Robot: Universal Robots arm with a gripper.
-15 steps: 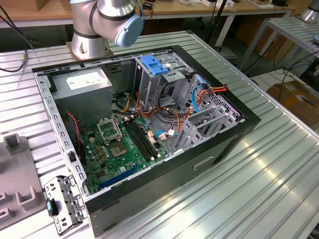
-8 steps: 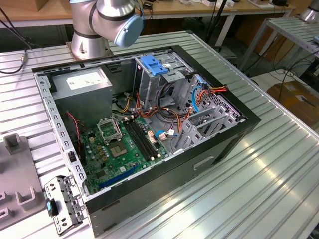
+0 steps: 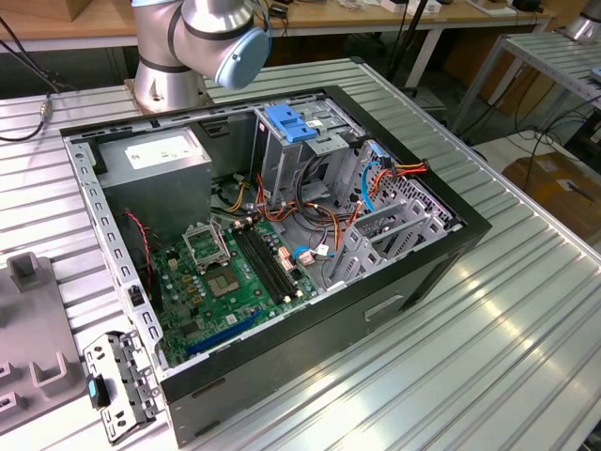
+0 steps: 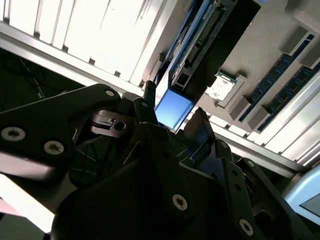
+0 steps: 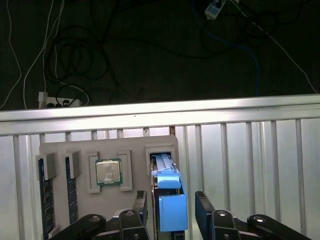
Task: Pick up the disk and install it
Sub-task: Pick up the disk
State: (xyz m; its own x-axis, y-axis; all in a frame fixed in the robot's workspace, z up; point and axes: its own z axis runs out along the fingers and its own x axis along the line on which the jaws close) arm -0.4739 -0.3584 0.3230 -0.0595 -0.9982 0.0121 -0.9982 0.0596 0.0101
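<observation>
**Open gripper astride the disk in the tray**

At the exterior view's left, a grey tray (image 3: 28, 348) on the ribbed metal table (image 3: 488, 357), with a metal bracket (image 3: 117, 385) lying just beside it. Next along, an open black case (image 3: 404, 282) lying on its side. Inside it, in order: a grey power supply (image 3: 155, 155), a green board (image 3: 216, 282), then a tall grey cage (image 3: 300, 155) with a blue handle, and a tangle of cables near it. Behind the case, the base of the arm (image 3: 197, 38).

In the first wrist view, the same tray (image 5: 135, 150) from above. Across it: two memory sticks (image 5: 45, 200), a processor (image 5: 108, 172) in its own recess, then the disk (image 5: 170, 200). Disk standing on edge in a slot, with blue plastic along the upturned edge. Gripper (image 5: 171, 199) low over that slot and spread open, fingers (image 5: 204, 205) flanking the disk, a narrow gap on at least one side.

In the second wrist view, the disk (image 4: 215, 45) again, its blue end between the tips of the gripper (image 4: 175, 105). Not lifted; nothing clamped.
</observation>
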